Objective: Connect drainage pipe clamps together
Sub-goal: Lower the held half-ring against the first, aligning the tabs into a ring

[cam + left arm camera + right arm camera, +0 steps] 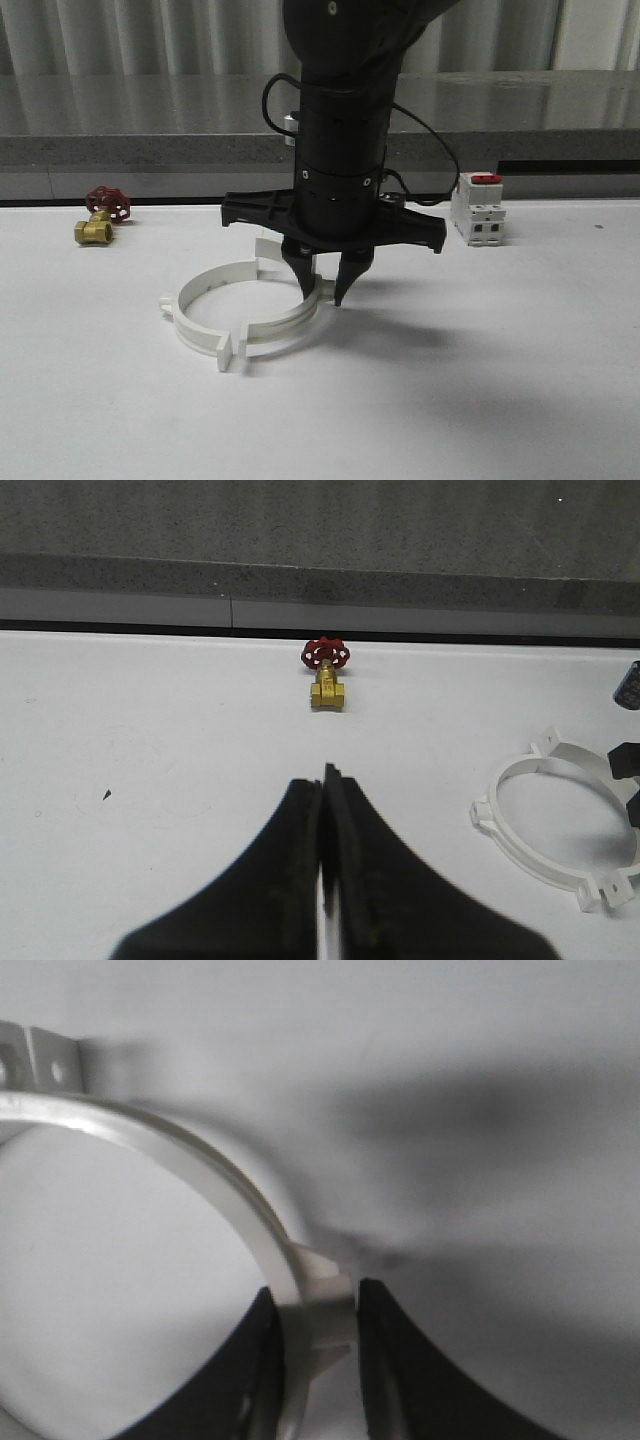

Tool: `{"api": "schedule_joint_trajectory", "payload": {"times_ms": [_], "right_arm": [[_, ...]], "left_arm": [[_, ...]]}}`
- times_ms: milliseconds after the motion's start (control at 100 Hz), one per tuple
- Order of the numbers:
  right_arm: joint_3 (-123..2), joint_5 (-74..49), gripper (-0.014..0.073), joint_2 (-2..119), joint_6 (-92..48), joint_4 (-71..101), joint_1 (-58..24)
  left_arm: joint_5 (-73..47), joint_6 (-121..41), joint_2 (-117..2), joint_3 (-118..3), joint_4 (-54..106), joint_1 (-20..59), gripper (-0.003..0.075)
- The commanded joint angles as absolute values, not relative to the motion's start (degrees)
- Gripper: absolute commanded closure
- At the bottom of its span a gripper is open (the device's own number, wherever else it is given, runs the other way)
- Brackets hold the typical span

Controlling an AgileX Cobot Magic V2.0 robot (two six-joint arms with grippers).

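Observation:
Two white drainage pipe clamps lie on the white table as one wide ring: the left half (195, 298) and the right half (292, 332). Their near end tabs (234, 350) stand side by side with a narrow gap between them. My right gripper (322, 290) comes straight down on the right half. Seen from the right wrist, its fingers (318, 1312) pinch the clamp band (200, 1150) at a small rib, and a pair of end tabs (40, 1060) shows farther along. My left gripper (325, 780) is shut on nothing, well to the left of the ring (487, 815).
A brass valve with a red handwheel (103, 215) (327, 675) lies at the back left. A white red-topped breaker block (477, 210) stands at the back right. A grey ledge (150, 150) runs along the table's far edge.

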State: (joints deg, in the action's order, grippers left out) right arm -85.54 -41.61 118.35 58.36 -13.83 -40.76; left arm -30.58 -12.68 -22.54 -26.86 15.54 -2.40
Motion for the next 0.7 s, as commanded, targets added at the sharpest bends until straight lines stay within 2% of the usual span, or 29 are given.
{"api": "schedule_joint_trajectory", "payload": {"times_ms": [0,690], "right_arm": [[-87.54,-40.95,0.0589,115.30,59.46,-14.79,-40.73],[-87.54,-39.79,0.0589,115.69,59.96,-13.48,-40.84]], "left_arm": [[-25.88,-12.91,-22.82,-28.37,16.56,-2.38,0.0741],[-25.88,-12.91,-22.82,-28.37,16.56,-2.38,0.0741]]}}
